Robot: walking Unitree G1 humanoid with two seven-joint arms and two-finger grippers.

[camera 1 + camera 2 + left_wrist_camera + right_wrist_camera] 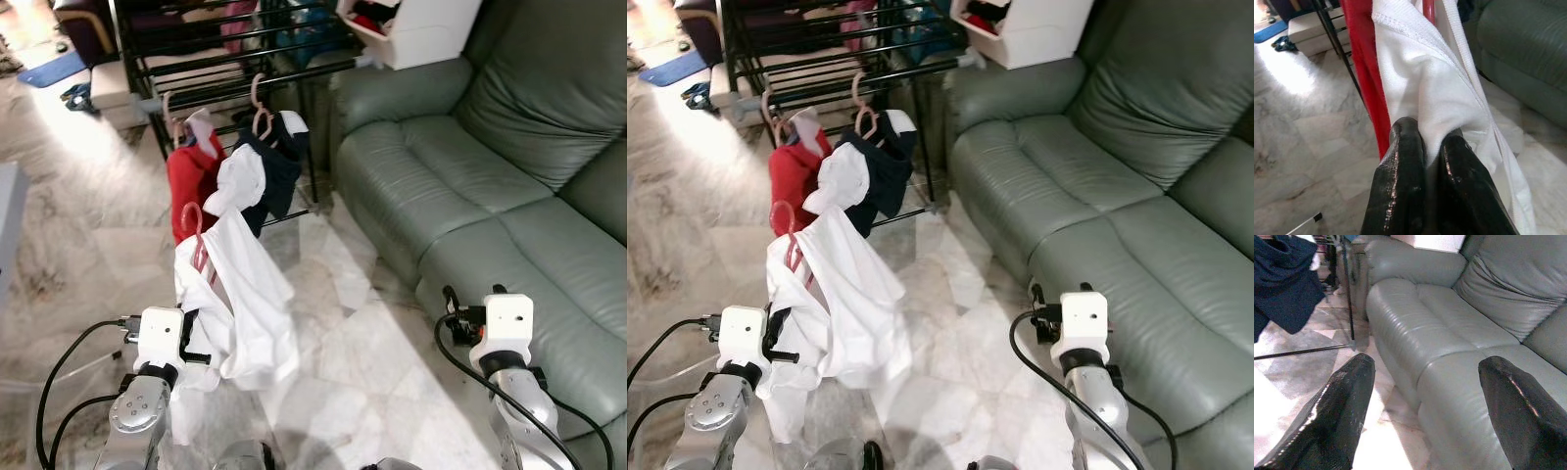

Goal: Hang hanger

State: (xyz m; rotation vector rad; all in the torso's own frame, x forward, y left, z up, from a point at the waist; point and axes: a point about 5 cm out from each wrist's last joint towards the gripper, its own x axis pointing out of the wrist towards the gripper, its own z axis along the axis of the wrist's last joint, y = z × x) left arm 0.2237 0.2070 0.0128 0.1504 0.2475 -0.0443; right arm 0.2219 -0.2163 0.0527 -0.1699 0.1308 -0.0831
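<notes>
Marble floor [88,245] stretches to the black drying rack [235,73]. The left gripper [1427,147] has its fingers clamped on the white shirt [240,294] draped on the red hanger [193,235], short of the rack; the right gripper [1422,396] hangs with fingers apart. Lifting the hook level over a free rail should seat it cleanly.

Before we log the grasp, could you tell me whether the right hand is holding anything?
No, the right hand is open, with only the sofa beyond it.

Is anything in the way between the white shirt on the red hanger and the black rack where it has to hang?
Mostly no. The left pincer holds the white shirt on its red hanger just before the black rack. Only the clothes already hanging there crowd that rail.
</notes>
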